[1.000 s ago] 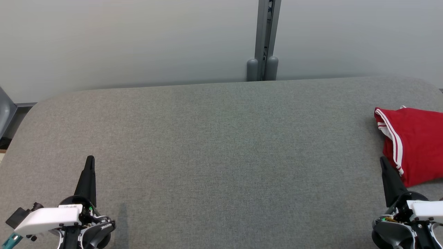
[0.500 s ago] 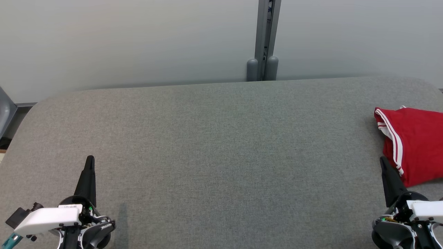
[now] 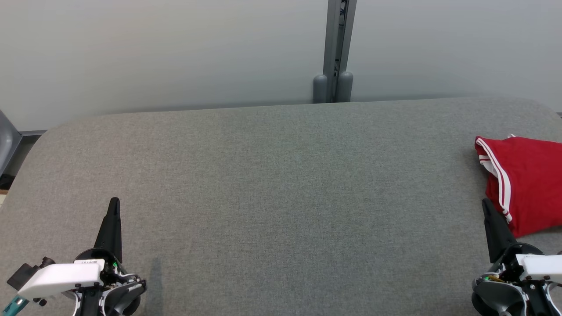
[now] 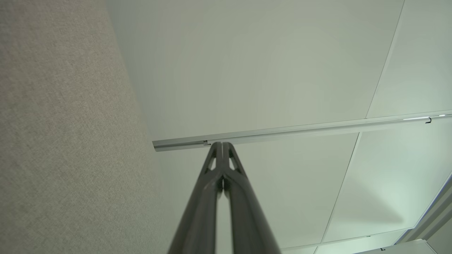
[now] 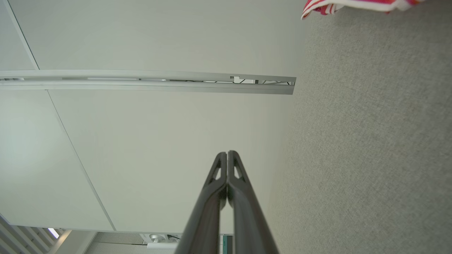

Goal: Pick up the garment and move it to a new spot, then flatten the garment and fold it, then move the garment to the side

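The garment (image 3: 527,180) is red with white stripes along its edge, lying folded at the right edge of the grey padded table (image 3: 281,184); the picture's right border cuts it off. A strip of its striped edge (image 5: 353,5) shows at the top of the right wrist view. My right gripper (image 3: 484,202) stands shut at the lower right, its tip just beside the garment's near corner, holding nothing. My left gripper (image 3: 114,201) stands shut at the lower left, far from the garment. Both pairs of fingers press together in the wrist views, at the left gripper (image 4: 222,143) and the right gripper (image 5: 227,152).
A pale partition wall runs behind the table, with a grey metal post (image 3: 337,52) at its middle. The table's rounded far corners fall away at left and right. A grey object's edge (image 3: 5,140) shows at the far left.
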Robot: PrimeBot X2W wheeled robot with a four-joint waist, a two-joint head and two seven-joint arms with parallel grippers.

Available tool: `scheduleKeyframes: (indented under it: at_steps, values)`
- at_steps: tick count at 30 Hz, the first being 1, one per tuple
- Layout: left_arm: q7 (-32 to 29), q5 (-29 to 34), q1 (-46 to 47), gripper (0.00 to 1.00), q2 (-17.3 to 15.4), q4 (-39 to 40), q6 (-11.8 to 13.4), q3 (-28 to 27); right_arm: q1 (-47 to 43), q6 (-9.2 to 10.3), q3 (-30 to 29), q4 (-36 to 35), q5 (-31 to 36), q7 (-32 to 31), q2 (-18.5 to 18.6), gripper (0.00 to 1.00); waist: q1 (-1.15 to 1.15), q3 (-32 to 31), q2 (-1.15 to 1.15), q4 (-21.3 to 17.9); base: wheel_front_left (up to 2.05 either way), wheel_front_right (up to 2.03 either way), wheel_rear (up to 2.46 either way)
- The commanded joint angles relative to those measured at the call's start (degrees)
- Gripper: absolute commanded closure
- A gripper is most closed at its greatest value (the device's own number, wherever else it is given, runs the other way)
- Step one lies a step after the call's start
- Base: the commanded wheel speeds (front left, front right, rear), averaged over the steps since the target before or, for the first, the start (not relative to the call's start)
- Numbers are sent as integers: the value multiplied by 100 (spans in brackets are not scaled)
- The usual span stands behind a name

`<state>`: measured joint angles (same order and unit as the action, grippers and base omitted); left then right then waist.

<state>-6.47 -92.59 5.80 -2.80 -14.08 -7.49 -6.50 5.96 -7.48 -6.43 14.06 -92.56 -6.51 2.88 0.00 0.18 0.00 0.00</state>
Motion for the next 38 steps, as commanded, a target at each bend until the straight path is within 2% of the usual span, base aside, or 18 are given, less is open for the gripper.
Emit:
scheduleKeyframes:
  at_steps: [1,38]
  values:
    - [-15,22,86,100,-13,-6,-27,-25,58,-2,-15,14,25,-5,12,100,0,0,0,0,0,0,0]
    - [-18,24,87,100,-9,-5,-27,-29,58,-3,-18,13,29,-9,10,100,0,0,0,0,0,0,0]
